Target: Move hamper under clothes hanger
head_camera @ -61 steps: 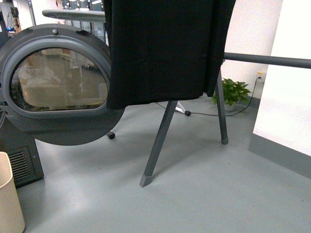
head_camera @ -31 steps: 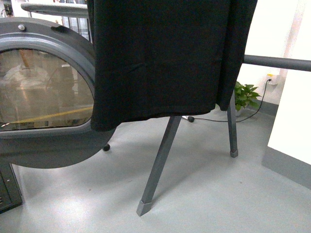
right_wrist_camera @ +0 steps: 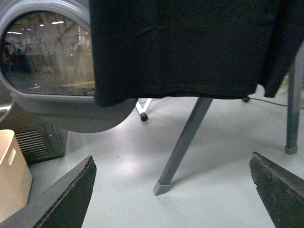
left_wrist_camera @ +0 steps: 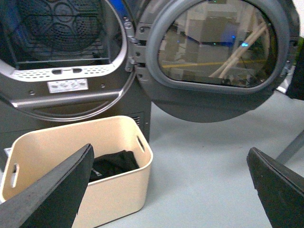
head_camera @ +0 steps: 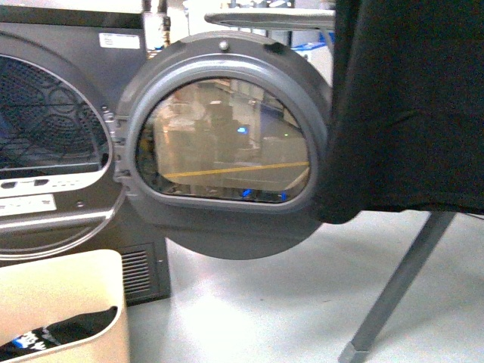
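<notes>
Grey floor (head_camera: 265, 302), open dryer (head_camera: 45, 151) behind. Your hamper (left_wrist_camera: 114, 194) sits on it just ahead of the left gripper (left_wrist_camera: 169, 149), offset toward one finger (left_wrist_camera: 52, 199), close under the drum opening, w/ dark clothes (left_wrist_camera: 114, 164) inside. Its long axis runs handle slot to handle slot, roughly across the jaw gap, slightly skewed.

Left jaws are spread wide, holding nothing, not touching the tub. Right gripper (right_wrist_camera: 172, 156) is equally wide and empty. From it the hamper is only a sliver off past one finger, so the left arm is clearly nearer and prob. the one to use.

Clothes hanger (right_wrist_camera: 183, 142): its leg stands straight ahead of the right gripper, black garment (right_wrist_camera: 180, 47) hanging above. Dryer door (head_camera: 227, 151) stands open betw. tub and rack. So the tub has to travel from the left arm's side across toward that leg. Watch the door's lower edge en route, IMO.
</notes>
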